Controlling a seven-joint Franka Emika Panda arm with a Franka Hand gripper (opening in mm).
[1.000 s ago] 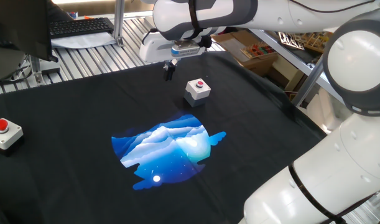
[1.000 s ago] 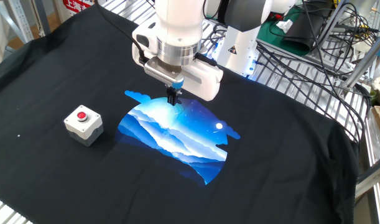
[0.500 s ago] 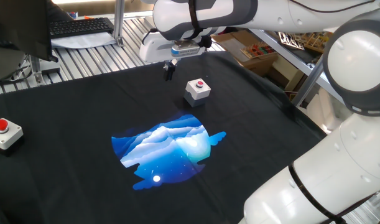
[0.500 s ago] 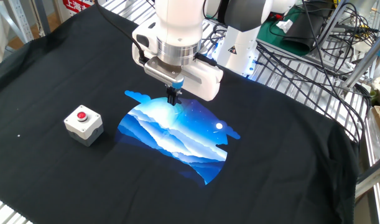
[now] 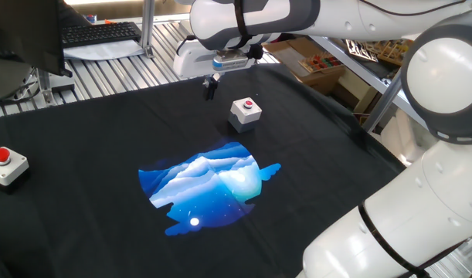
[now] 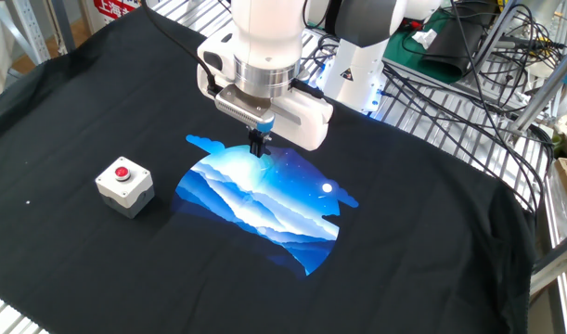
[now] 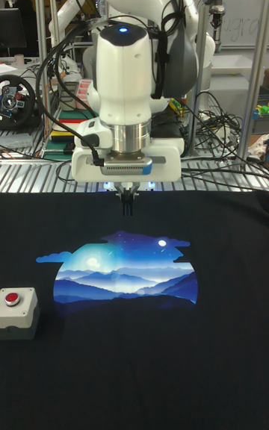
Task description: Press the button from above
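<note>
The gripper (image 6: 258,144) hangs above the black cloth (image 6: 431,213), fingers pointing down; the fingertips appear pressed together (no gap visible in any view). The button (image 6: 122,171) sits atop its grey box (image 6: 125,188), well apart from the gripper, beside the blue mountain print (image 6: 260,199). A second, flatter button box (image 5: 5,165) lies at the cloth's edge.

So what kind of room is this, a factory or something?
More likely a robotics lab: a white robot arm stands at a table under a black cloth, with a keyboard and tangled cables around it.
</note>
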